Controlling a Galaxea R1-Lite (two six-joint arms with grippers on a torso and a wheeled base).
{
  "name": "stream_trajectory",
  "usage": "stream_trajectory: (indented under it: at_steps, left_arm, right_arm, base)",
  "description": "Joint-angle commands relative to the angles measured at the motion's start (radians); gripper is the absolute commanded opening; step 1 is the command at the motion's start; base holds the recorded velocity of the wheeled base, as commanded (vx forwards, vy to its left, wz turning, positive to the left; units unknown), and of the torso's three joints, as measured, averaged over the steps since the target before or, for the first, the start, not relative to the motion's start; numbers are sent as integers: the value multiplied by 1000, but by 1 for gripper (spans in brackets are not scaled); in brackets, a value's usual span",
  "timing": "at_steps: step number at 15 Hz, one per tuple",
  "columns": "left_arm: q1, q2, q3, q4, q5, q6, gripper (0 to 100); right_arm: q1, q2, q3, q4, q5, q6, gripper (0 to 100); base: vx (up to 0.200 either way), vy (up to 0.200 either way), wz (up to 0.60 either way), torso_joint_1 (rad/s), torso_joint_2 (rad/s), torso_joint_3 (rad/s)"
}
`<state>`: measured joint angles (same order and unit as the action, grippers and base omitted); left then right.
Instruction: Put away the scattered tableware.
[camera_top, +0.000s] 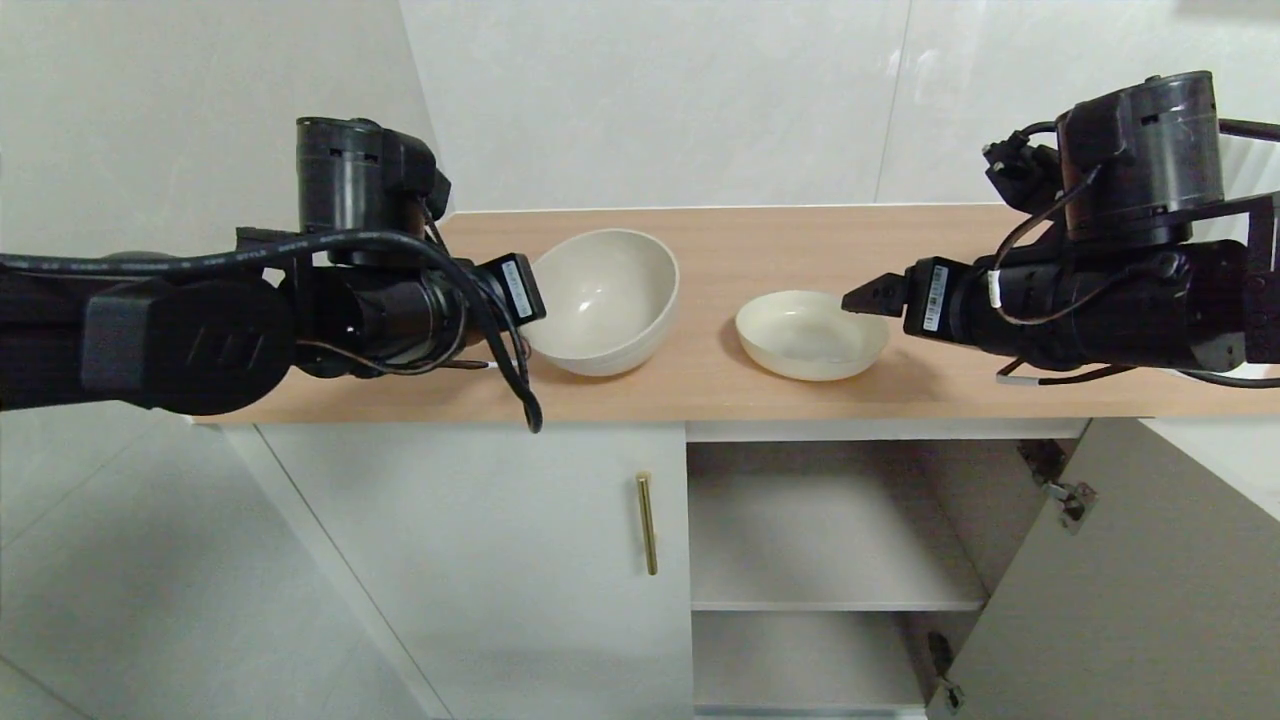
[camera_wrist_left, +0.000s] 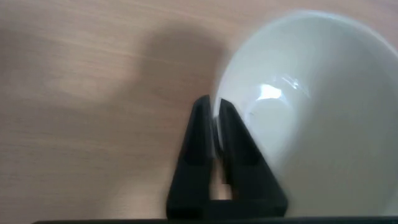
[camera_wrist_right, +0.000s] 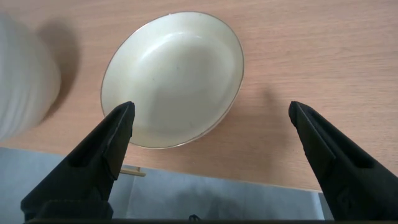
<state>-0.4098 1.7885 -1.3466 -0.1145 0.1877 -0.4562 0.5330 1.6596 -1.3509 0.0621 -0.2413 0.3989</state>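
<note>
You have a white cabinet (camera_top: 480, 560) in front of you. Its left door is shut. Its right door (camera_top: 1130, 580) is swung open, showing two bare white shelves (camera_top: 830, 540). Across the top runs a light wooden worktop (camera_top: 820, 240), and both pieces of tableware stand on it.

The larger piece is a deep white bowl (camera_top: 610, 295) with a smooth, glossy inside. It is left of centre on the worktop and tipped, its mouth leaning toward about 10 o'clock. Your left arm reaches in level from 9 o'clock. The left gripper (camera_wrist_left: 216, 118) is pinched on the bowl's near rim, one finger inside the wall and one outside, with almost no gap between them.

At the bowl's 3 o'clock, close by but not touching, a shallow cream dish (camera_wrist_right: 171, 78) with a thin darker rim line stands flat on the wood. It is directly above the open compartment. Your right arm also lies level and comes in from 3 o'clock. The right gripper (camera_wrist_right: 210, 109) is spread wide and holds nothing. It hovers at the dish's 3 o'clock rim.

Smallest is the slim brass handle (camera_top: 648, 523), upright on the shut door's right edge.
</note>
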Motion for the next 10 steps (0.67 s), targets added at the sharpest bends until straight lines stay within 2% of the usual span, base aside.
stream_trajectory:
  at_steps: [1,3,6,10]
  left_arm:
    - [0,-57,21,-1,-4,1,0]
    - [0,-107,46,-2,-27,2,0]
    - [0,-159,92,-2,-102,4,0]
    - [0,-179,109,-4,-131,4,0]
  right_arm:
    - [1,-9,1,1,0,0,100]
    - [1,-9,-1,2,-1,0,100]
    - [-1,3,-1,10,-18,-5,100]
    - [-1,89,-30,10,-148,-12,100]
  base:
    - [0,0,0,0,0,0]
    - [0,0,0,0,0,0]
    - [0,0,0,0,0,0]
    - [0,0,0,0,0,0]
